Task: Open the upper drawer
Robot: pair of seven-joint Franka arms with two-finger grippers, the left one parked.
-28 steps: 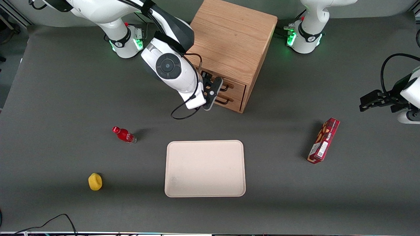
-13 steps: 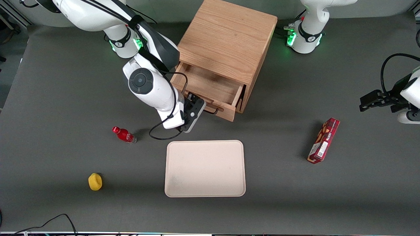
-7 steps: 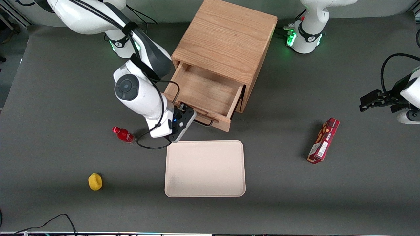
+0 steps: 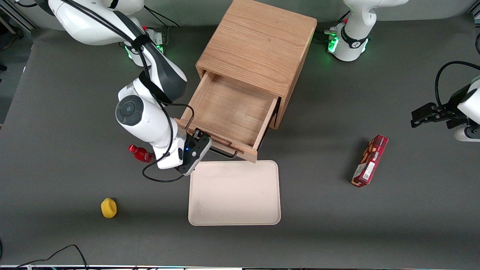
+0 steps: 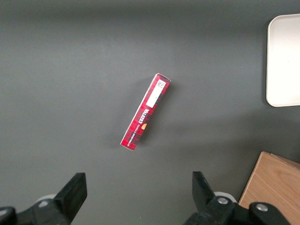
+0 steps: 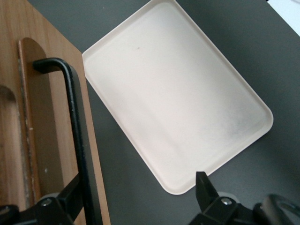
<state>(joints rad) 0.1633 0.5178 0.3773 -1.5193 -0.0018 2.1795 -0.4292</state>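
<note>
The upper drawer (image 4: pixel 228 112) stood pulled far out of the oak cabinet (image 4: pixel 258 45), front edge just over the beige tray (image 4: pixel 234 193). The hand (image 4: pixel 204 147) sat at the black bar handle (image 4: pixel 223 153), fingers spread wide, one finger (image 6: pixel 70 204) touching the bar. A red bottle (image 4: pixel 140 153) lay at its 9 o'clock on the tabletop (image 4: pixel 56 150).

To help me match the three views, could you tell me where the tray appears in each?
Front view: the tray lies nearer the camera than the open upper drawer, beside the gripper.
Left wrist view: one end shows.
Right wrist view: beside the handle.
Shared landmark: the cabinet.
</note>
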